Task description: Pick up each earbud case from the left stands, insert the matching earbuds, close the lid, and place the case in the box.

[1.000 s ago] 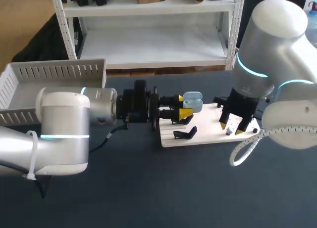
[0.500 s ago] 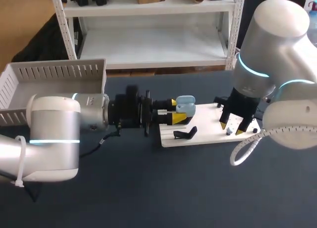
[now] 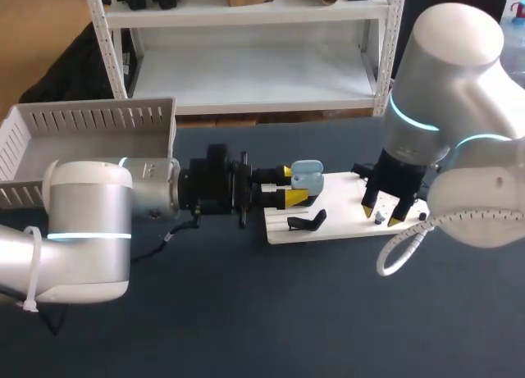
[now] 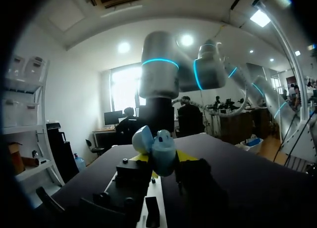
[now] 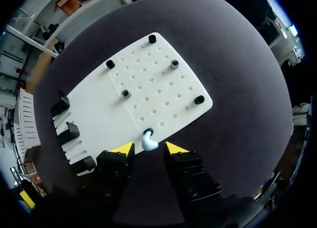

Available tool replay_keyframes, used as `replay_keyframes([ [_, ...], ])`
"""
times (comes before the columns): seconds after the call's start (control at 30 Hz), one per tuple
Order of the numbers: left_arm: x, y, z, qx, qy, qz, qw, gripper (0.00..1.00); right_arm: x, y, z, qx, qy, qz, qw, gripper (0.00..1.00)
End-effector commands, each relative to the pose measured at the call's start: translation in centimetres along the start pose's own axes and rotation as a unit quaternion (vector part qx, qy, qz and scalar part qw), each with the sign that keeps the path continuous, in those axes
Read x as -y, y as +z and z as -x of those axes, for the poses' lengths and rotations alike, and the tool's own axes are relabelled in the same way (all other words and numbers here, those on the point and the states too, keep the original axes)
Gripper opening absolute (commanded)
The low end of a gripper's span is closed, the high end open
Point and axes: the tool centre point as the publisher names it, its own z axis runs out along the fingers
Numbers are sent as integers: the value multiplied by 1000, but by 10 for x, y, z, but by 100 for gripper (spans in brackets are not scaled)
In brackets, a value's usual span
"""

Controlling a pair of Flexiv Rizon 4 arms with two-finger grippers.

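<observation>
Operator: Where is the earbud case [image 3: 307,175] held?
Observer: Mid-frame, lid open, clenched by the left gripper [image 3: 297,185] over the white board's [image 3: 336,222] left edge.
Operator: And the right gripper [image 3: 382,214]?
Observer: Spread, right of centre, an untouched earbud [image 5: 147,143] seen between its fingers.

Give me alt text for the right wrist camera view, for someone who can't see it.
The right gripper hangs over a white earbud, which shows between its open jaws, seated at the edge of a white pegboard. The board rests on a dark table.
</observation>
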Motion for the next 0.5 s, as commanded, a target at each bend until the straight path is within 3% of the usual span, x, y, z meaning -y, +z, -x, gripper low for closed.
replay_keyframes([
  [0.03,1,0,0,1,1,3,1000,0,-3,6,5,-1,1,-3,1000,36],
  [0.5,1,0,0,1,1,3,1000,0,1,7,8,-2,4,-4,1000,35],
])
